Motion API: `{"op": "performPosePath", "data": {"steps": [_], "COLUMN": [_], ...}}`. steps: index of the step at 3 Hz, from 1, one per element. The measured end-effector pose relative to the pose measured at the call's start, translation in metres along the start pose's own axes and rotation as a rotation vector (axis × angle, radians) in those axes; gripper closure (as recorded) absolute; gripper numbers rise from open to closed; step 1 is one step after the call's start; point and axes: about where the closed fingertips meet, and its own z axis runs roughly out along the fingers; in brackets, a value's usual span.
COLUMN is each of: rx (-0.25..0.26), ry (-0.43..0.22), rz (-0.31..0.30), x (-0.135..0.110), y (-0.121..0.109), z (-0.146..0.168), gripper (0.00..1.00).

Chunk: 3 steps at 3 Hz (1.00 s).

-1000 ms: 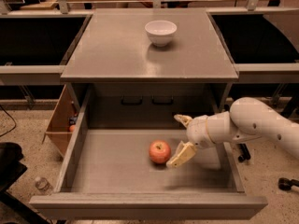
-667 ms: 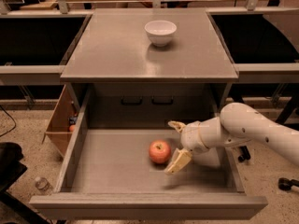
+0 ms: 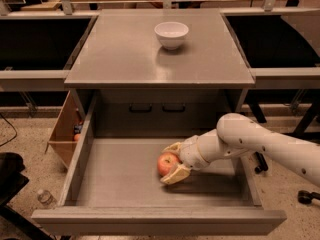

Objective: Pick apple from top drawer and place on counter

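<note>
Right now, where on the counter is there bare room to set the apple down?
The counter is bare across its front half and beside the white bowl at back-centre. Crowded: the top drawer right of centre, gripper at the apple.

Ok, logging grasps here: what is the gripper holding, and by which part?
Cannot be told: the pale gripper sits around the small round red-orange apple, on the grey drawer floor.

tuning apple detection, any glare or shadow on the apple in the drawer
Camera view: no glare on the apple, evenly lit; the tool is at it inside the top drawer; the arm throws a soft shadow on the drawer floor beneath it.
</note>
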Motion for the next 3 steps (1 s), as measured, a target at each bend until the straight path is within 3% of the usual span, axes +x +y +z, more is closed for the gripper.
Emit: {"op": "performPosePath", "data": {"steps": [1,2,3], "rx": [-0.032,-0.046,-0.028], "ry": [-0.002,-0.003,-0.007], "rz": [-0.007,-0.009,-0.014], "x": [-0.005,-0.026,-0.078], "y": [0.003,-0.002,-0.027], "z": [0.014,0.013,-0.030], "gripper": [0.63,0.86,1.00]}}
